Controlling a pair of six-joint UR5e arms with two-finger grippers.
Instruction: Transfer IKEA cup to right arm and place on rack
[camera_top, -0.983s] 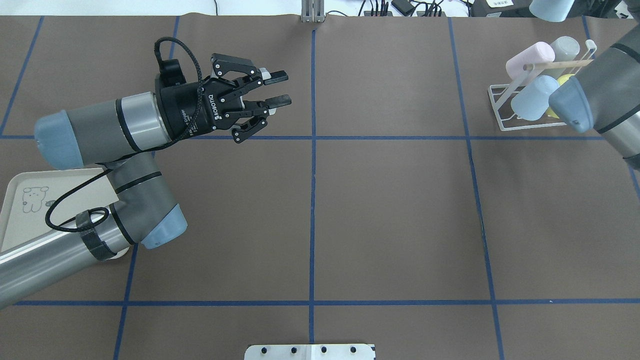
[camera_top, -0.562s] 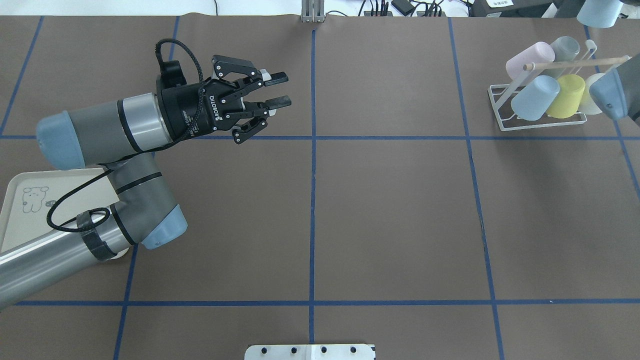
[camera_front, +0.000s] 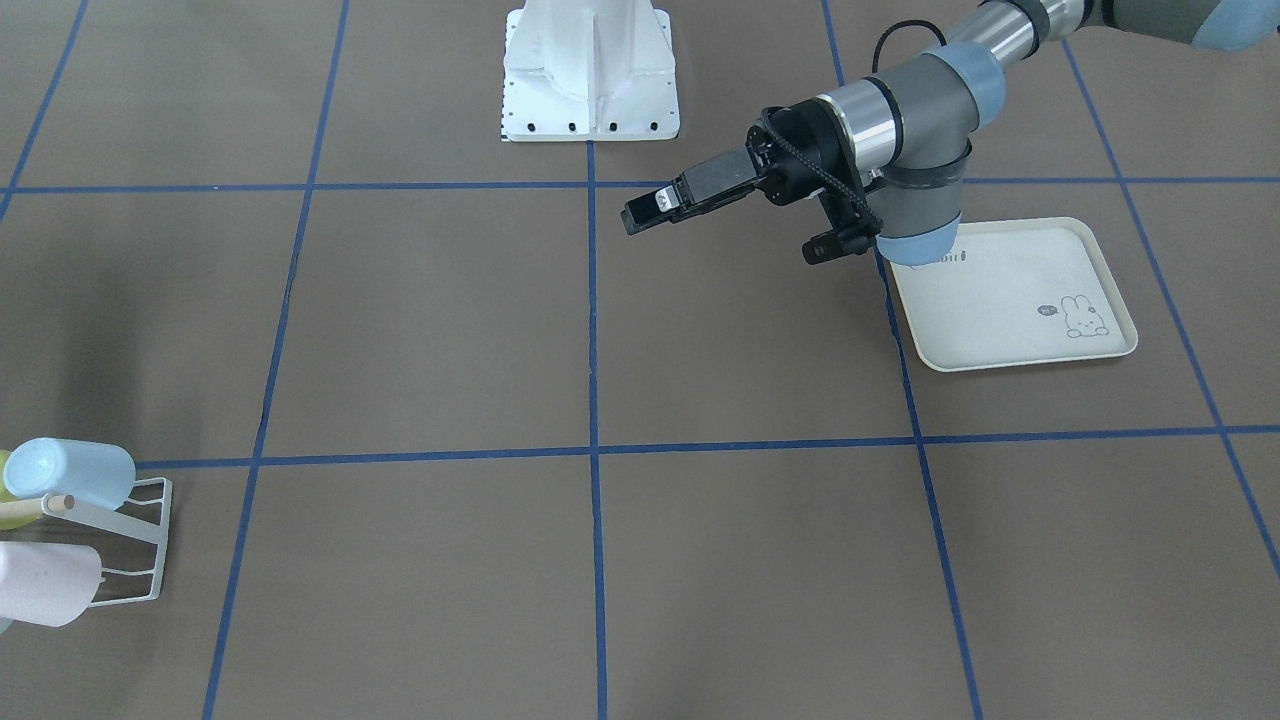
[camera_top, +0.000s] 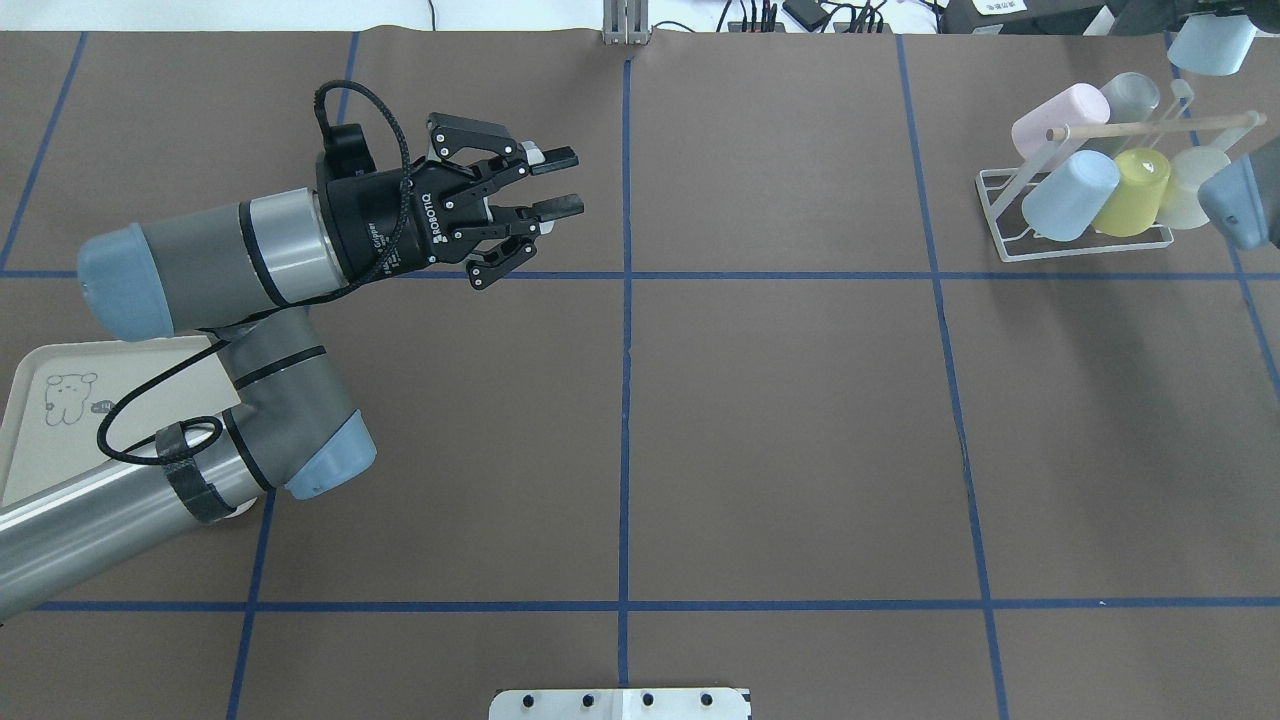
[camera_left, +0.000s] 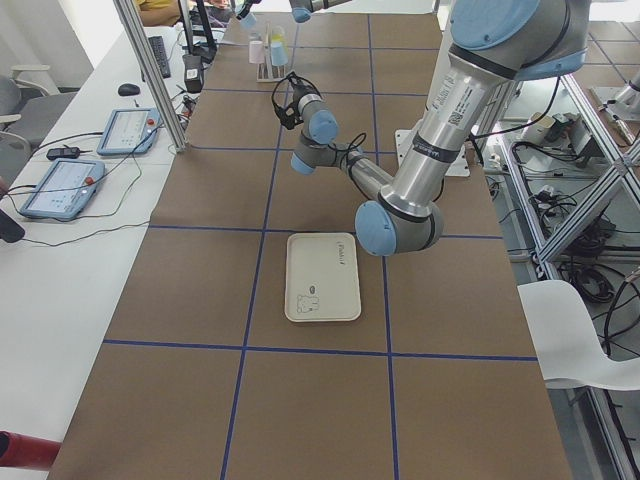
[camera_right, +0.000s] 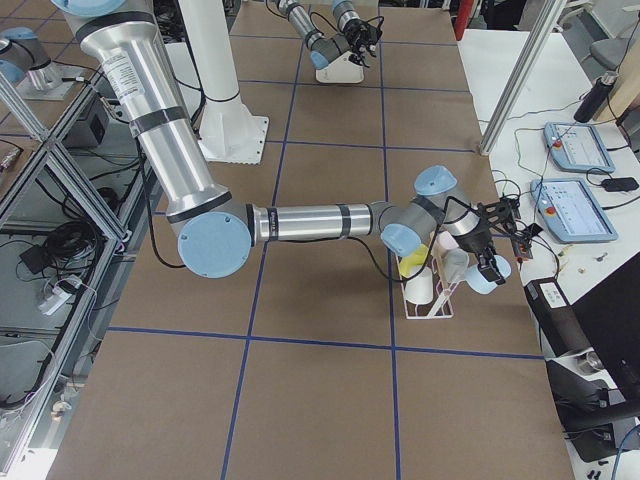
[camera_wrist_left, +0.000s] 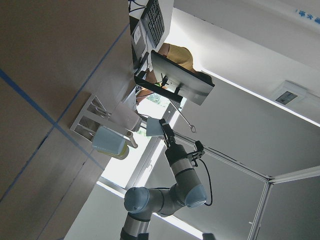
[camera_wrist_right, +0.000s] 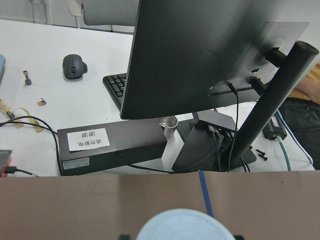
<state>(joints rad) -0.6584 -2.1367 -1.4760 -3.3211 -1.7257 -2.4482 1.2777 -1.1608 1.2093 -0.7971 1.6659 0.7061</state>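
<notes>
Cups: six in total. One pale blue cup (camera_top: 1210, 45) is held in the right gripper (camera_right: 487, 272). Five cups (camera_top: 1070, 195) hang on the rack (camera_top: 1085, 250) just beside that gripper. Racks: one. One tray (camera_front: 1000, 310).

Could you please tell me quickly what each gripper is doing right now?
Left gripper: jaws open, empty.
Right gripper: jaws closed on the light blue cup.

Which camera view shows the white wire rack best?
Overhead exterior: the rack shows nearly whole, from above. Front-facing crops it at the edge; in exterior right the right arm partly covers it; exterior left and the left wrist show it tiny.
</notes>
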